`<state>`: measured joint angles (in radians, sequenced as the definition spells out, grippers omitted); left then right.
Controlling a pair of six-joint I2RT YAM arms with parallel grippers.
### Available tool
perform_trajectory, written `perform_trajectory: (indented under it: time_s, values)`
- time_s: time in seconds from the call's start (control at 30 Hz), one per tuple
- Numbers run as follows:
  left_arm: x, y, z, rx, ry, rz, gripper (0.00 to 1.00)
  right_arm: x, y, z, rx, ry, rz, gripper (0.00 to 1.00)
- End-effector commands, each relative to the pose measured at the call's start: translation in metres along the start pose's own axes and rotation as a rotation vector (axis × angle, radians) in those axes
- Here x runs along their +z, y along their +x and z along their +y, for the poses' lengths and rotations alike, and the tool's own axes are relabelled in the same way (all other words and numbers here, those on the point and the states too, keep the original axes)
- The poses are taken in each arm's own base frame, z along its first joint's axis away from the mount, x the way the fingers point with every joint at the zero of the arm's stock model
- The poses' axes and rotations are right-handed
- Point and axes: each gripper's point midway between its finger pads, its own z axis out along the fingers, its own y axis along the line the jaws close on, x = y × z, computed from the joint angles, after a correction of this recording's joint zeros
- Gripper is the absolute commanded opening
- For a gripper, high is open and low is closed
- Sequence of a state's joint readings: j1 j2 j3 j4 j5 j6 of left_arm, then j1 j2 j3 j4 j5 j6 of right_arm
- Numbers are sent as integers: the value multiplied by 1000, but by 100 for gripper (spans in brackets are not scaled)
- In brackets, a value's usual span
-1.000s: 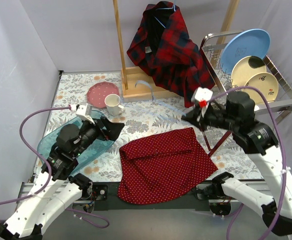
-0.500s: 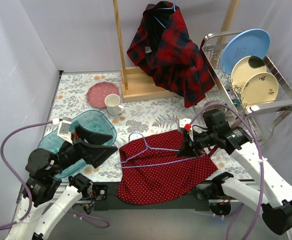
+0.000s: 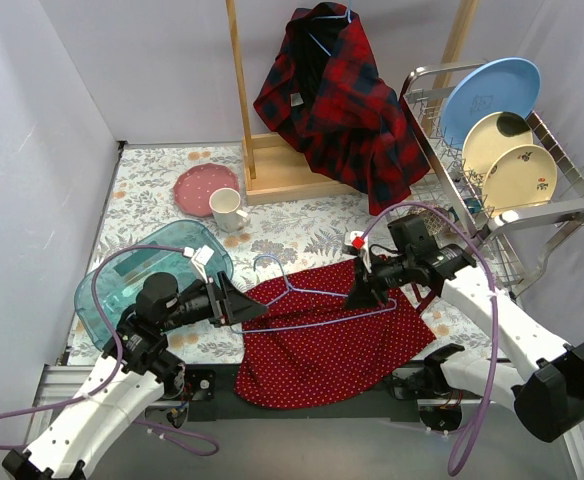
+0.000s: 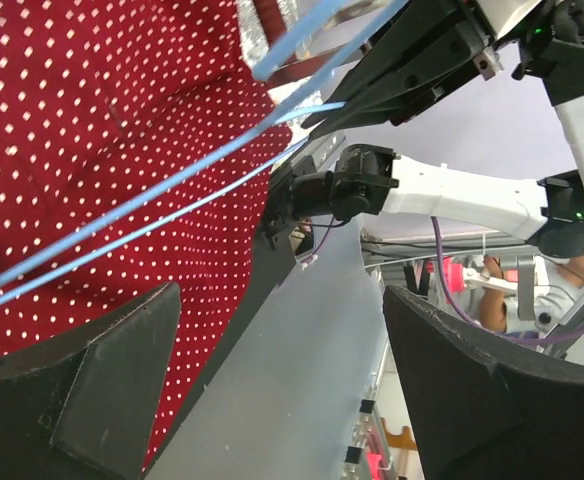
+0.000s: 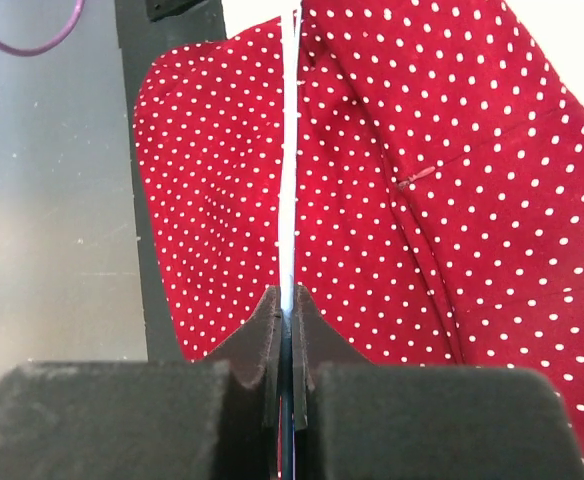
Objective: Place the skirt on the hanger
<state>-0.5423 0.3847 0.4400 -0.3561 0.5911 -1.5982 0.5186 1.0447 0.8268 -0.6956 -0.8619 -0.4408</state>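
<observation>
**Wire hanger (image 3: 322,294) over skirt (image 3: 322,352)**

Left tool (image 3: 244,303) released, jaws wide, at the skirt's left edge. Skirt flat on the desk (image 3: 302,235), judged soft, light, limp; pinch its upper edge. Right tool (image 3: 357,294) clenched on the thin hanger's right end.

Red dotted skirt (image 3: 322,350), blue hanger (image 5: 288,180) over it

Pale lilac-grey walls (image 3: 32,150) close in on the left, far and right sides; light even, shadows soft. Desk (image 3: 152,185) covered in a floral-print cloth. Light wooden rack frame (image 3: 237,100) stands at the far middle, its flat base on the desk.
</observation>
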Motion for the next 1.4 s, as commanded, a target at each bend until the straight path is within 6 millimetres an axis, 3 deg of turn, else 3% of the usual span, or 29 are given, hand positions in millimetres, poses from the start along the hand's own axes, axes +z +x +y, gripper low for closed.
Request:
perform_trajectory:
  time_s: [0.0, 0.23, 0.57, 0.73, 0.77, 0.9, 1.23, 1.37]
  values:
    - [5, -1, 9, -59, -12, -19, 82, 8, -6, -12, 23, 7, -30, 1]
    - [17, 0, 55, -115, -191, -28, 80, 4, -7, -25, 85, 21, -66, 1]
    - [28, 8, 95, -142, -382, -5, 79, 4, 1, -33, 107, 42, -81, 1]
    - [38, 17, 105, -115, -484, 26, 79, 5, 4, -35, 120, 37, -72, 1]
    - [38, 19, 117, -116, -554, 28, 77, 5, 3, -35, 117, 35, -73, 1]
    - [42, 24, 122, -75, -643, 44, 73, 6, 3, -34, 120, 30, -74, 1]
    - [40, 5, 133, 1, -729, -73, 73, 5, 3, -33, 119, 27, -76, 1]
    - [47, 3, 139, 11, -741, -96, 64, 6, 3, -33, 119, 25, -75, 1]
